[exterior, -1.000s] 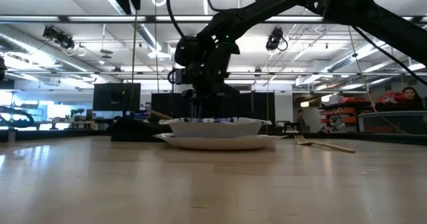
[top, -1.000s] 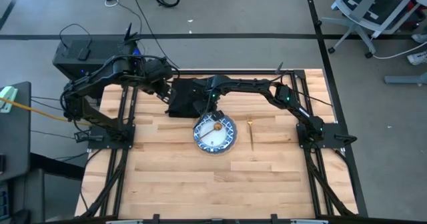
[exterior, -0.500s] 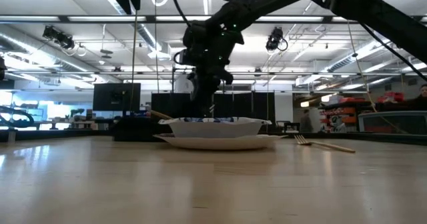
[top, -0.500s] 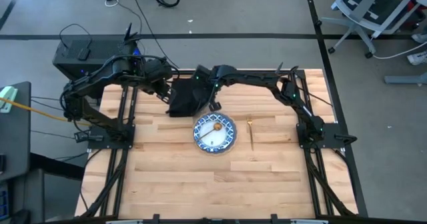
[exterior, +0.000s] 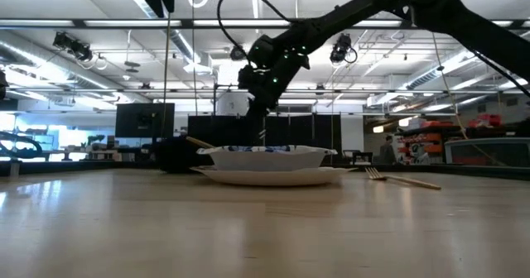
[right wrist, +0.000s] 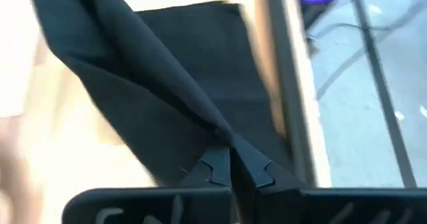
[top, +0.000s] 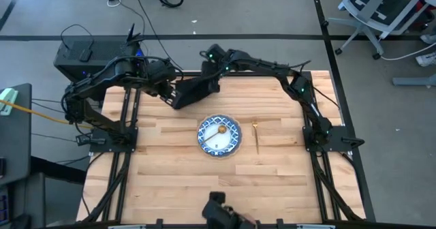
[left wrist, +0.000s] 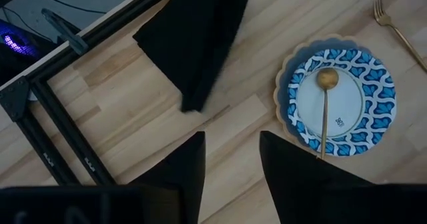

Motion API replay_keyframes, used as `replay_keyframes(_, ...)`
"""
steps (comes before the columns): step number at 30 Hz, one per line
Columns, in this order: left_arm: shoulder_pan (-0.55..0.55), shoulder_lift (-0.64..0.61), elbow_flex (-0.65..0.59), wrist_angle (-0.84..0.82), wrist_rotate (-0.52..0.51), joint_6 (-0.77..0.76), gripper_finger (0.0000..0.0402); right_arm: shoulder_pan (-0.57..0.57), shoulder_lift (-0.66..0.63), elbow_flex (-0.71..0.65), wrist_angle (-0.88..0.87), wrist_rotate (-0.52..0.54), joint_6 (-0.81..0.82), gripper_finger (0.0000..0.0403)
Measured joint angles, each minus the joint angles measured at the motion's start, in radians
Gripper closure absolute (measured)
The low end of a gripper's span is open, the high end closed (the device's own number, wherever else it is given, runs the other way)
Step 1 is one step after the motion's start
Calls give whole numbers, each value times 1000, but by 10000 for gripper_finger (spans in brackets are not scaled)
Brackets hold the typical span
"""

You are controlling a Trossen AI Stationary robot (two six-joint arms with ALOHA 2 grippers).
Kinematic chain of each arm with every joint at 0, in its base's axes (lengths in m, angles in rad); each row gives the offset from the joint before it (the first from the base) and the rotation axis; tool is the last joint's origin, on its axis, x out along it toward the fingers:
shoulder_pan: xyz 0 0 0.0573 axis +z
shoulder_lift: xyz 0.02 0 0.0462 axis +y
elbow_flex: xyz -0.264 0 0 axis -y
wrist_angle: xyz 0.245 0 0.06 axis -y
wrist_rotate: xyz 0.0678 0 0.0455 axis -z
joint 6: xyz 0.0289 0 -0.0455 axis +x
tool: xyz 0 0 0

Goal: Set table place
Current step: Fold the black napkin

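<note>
The right pincer [top: 210, 83] pinched a black cloth napkin [top: 191, 93], lifted, hanging diagonally toward the light-wood desk's [top: 170, 168] far-left corner. The left pincer [left wrist: 230, 159] waited open nearby.

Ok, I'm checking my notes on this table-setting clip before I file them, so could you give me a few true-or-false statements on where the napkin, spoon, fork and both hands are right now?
1. The right hand is shut on the black cloth napkin, part of it lifted off the light-wood butcher-block table. True.
2. The thin gold spoon lies on the bare table. False: it rests in the small blue-and-white patterned dish.
3. The thin gold fork lies on the table, apart from the dish. True.
4. The left hand holds the napkin. False: its fingers are open and empty.
5. The patterned dish sits on a round blue-grey plate. True.
</note>
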Motion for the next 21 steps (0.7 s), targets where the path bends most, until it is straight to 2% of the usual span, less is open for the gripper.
replay_keyframes(9, 0, 0, 0, 2, 0, 0, 257, -85, 7, 0, 11, 43, 98, 402)
replay_keyframes(12, 0, 0, 0, 2, 0, 0, 256, -94, 8, 0, 9, 89, 120, 402)
replay_keyframes(21, 0, 0, 0, 2, 0, 2, 267, -93, 8, -15, -15, 93, 153, 401)
